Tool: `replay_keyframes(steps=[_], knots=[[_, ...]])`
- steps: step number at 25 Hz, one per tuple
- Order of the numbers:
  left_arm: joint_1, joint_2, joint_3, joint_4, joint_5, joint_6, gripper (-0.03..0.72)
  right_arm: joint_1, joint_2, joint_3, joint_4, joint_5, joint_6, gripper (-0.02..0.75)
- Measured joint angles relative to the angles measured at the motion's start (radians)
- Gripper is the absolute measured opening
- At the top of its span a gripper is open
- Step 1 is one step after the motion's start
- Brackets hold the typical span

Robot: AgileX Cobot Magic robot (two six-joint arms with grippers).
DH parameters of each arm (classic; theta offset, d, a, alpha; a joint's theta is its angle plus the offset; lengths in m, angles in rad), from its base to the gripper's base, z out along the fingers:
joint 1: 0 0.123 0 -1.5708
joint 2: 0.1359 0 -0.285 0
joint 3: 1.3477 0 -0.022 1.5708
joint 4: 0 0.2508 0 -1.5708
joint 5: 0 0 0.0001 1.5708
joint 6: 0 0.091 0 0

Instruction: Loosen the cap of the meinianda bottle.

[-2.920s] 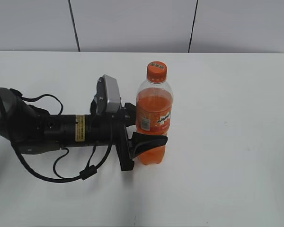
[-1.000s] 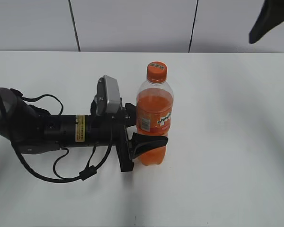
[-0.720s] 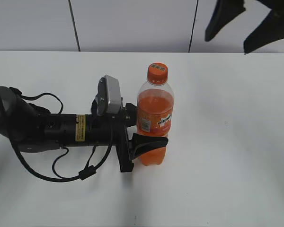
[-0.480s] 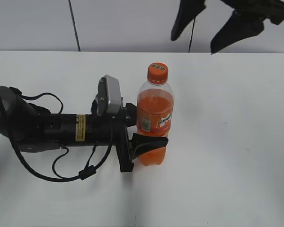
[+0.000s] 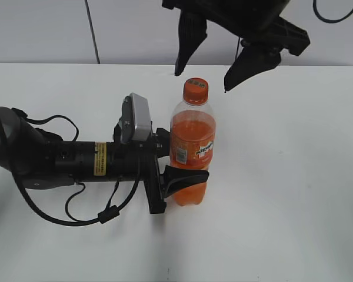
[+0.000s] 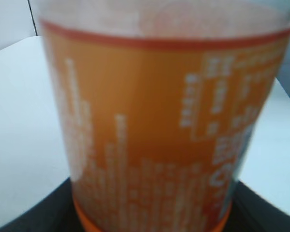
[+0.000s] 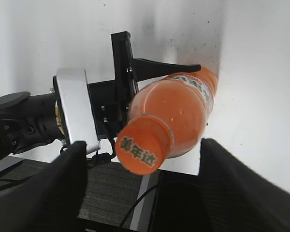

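The meinianda bottle (image 5: 191, 147) stands upright on the white table, with orange liquid and an orange label. Its orange cap (image 5: 195, 90) is on the neck. My left gripper (image 5: 188, 155) lies level along the table and is shut on the bottle's lower body. In the left wrist view the blurred label (image 6: 154, 121) fills the frame, with dark fingers (image 6: 266, 210) at the bottom corners. My right gripper (image 5: 201, 81) hangs open just above the cap, one finger on each side. In the right wrist view the cap (image 7: 144, 147) sits between the open fingers (image 7: 53, 188), not touched.
The left arm (image 5: 53, 158) and its looping cable (image 5: 100, 218) lie across the table's left side. The white table (image 5: 294, 176) ends at a grey panelled wall (image 5: 165, 29) behind. The right wrist view shows the table edge and dark floor (image 7: 111, 198) beyond it.
My right gripper came in from the upper right and moved left and down until its open fingers straddle the space above the cap. The left gripper and bottle have not moved.
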Motion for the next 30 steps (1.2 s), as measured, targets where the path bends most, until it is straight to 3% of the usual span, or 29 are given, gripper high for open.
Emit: replay_keyframes(steps=[9,16,30], knots=[[0.0,0.0,0.0,-0.002,0.001,0.0,0.409,0.028,0.038,-0.004,-0.007,0.0,0.013,0.533],[0.0,0.0,0.0,-0.002,0.001,0.0,0.409,0.069,0.072,-0.044,-0.092,0.0,0.022,0.533],[0.0,0.0,0.0,-0.003,0.002,0.0,0.409,0.077,0.072,-0.047,-0.119,0.0,0.021,0.506]])
